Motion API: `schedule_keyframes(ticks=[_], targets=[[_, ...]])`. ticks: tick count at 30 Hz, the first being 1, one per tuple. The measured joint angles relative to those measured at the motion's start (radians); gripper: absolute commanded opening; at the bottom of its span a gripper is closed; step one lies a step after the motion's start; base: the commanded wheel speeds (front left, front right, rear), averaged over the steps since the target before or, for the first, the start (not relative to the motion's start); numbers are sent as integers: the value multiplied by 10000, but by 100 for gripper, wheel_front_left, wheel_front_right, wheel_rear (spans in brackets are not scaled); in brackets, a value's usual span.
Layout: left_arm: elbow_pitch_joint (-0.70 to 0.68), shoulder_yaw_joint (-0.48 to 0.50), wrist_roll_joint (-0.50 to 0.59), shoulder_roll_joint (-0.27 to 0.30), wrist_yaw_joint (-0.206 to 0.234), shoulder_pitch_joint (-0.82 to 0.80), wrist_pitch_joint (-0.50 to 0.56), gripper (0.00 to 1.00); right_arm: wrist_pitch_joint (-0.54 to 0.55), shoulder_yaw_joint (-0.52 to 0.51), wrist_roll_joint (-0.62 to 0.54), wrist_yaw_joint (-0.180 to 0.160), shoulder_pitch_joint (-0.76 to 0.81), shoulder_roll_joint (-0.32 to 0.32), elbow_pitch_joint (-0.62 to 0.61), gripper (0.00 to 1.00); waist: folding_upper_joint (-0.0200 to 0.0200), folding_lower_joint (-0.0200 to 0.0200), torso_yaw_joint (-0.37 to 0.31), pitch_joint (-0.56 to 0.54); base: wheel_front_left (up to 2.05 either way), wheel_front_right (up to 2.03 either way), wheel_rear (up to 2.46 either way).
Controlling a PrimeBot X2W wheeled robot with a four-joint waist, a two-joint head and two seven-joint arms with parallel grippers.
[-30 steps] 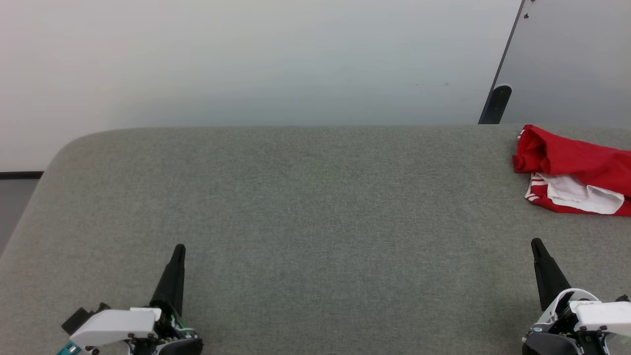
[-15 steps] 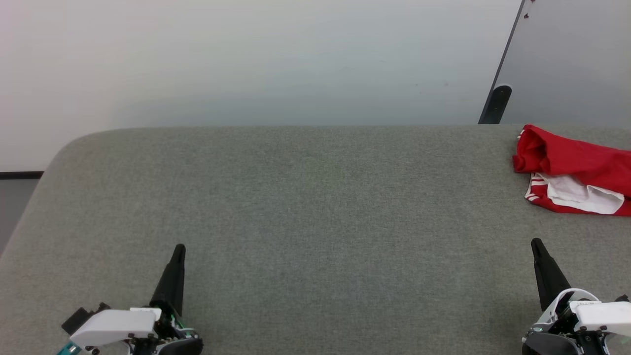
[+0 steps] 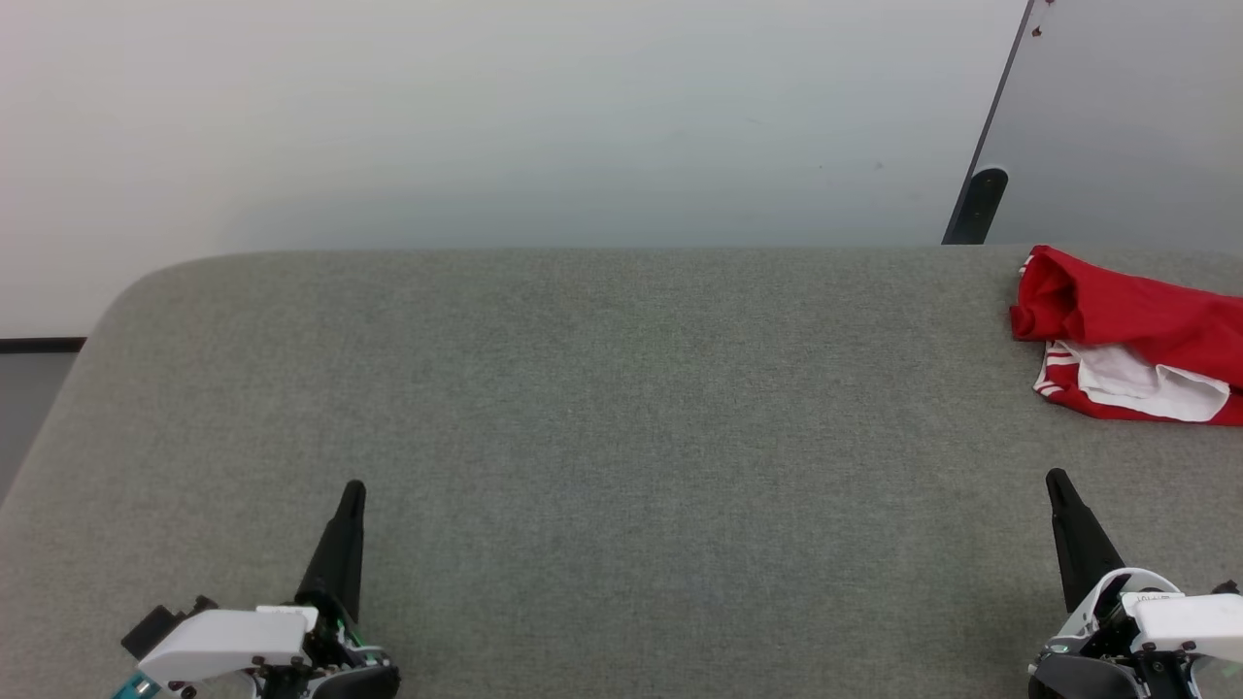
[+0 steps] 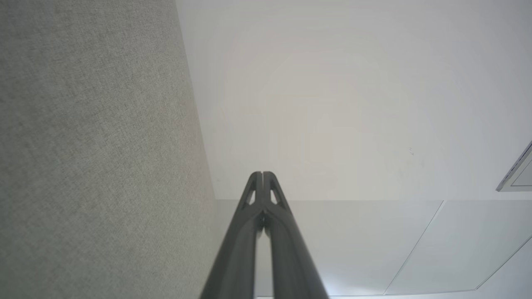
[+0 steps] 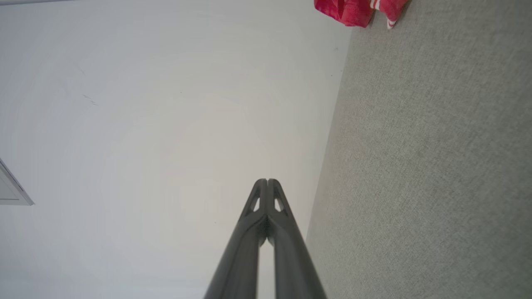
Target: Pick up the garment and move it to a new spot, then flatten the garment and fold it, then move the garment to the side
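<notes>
I am seeing the garment (image 3: pixel 1131 335) lying bunched at the worktop's (image 3: pixel 602 408) far right edge. Left tool (image 3: pixel 352 490) and right tool (image 3: pixel 1055 479) are both sitting closed, empty, near me. Jersey is looking light, limp, slippery; I'm favouring pinching its raised red fold.

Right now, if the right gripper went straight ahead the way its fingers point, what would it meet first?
Probably nothing on the grey felt table. The shut right gripper points toward the far edge, and the crumpled red jersey with white panels lies beyond and slightly to its right. Depth is unclear, so it might brush the cloth's near edge.
</notes>
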Motion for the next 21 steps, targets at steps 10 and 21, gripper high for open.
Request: schedule_keyframes(ticks=[10, 21], targets=[[0, 0, 0, 0, 0, 0, 0, 0, 0, 0, 0, 0, 0, 0, 0, 0, 0, 0, 0, 0, 0, 0, 0], [-4, -2, 0, 0, 0, 0, 0, 0, 0, 0, 0, 0, 0, 0, 0, 0, 0, 0, 0, 0, 0, 0, 0]])
